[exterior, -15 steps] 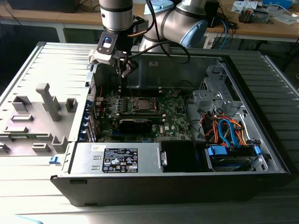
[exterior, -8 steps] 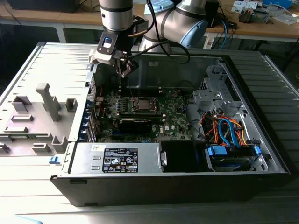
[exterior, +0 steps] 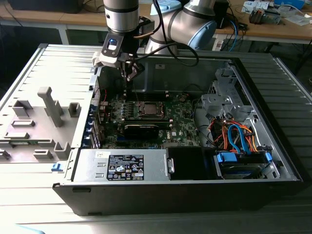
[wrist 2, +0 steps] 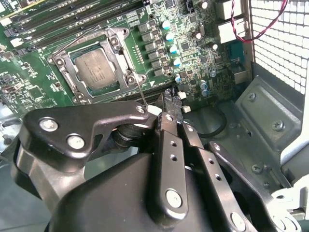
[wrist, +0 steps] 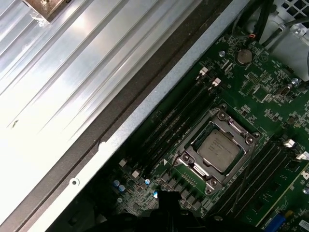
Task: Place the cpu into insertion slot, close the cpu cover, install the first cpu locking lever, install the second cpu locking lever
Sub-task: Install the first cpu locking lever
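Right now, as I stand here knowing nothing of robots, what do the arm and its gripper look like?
The arm is a silver-grey tube with bulky rounded joints capped in pale blue-grey. A black cable loops beside it, and a small blue mark sits near its wrist. The gripper is black metal, built of flat jointed links with silver screw heads.

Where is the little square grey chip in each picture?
Exterior view: cpu in the silver frame, mid green board.
Second wrist view: cpu inside that frame.
First wrist view: cpu inside that frame, beside long black slots.
Shared landmark: the silver frame.
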Controlling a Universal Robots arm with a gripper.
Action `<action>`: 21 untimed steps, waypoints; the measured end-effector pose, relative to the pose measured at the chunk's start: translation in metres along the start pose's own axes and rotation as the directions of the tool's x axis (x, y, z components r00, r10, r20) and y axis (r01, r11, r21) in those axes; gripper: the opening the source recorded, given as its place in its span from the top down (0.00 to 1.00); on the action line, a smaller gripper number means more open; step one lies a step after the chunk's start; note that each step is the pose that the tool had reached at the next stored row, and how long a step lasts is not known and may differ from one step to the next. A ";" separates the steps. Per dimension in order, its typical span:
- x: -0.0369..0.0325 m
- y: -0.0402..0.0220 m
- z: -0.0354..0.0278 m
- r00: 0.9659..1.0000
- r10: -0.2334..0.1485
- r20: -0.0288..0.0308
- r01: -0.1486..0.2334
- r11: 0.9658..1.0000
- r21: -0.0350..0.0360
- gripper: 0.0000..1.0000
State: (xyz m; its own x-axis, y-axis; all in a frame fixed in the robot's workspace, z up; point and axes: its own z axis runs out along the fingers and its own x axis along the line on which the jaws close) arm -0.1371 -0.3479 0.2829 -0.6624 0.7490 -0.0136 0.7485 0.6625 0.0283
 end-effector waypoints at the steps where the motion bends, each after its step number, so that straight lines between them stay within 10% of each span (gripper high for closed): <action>1: 0.0000 0.0000 0.0000 1.000 -0.002 0.000 0.002 1.000 0.000 0.89; 21: 0.0000 0.0000 0.0000 0.992 -0.126 -0.001 0.126 0.992 0.001 0.89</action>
State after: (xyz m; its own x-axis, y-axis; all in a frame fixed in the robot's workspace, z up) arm -0.1371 -0.3479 0.2829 -0.7517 0.6593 -0.0162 0.6589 0.7518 0.0256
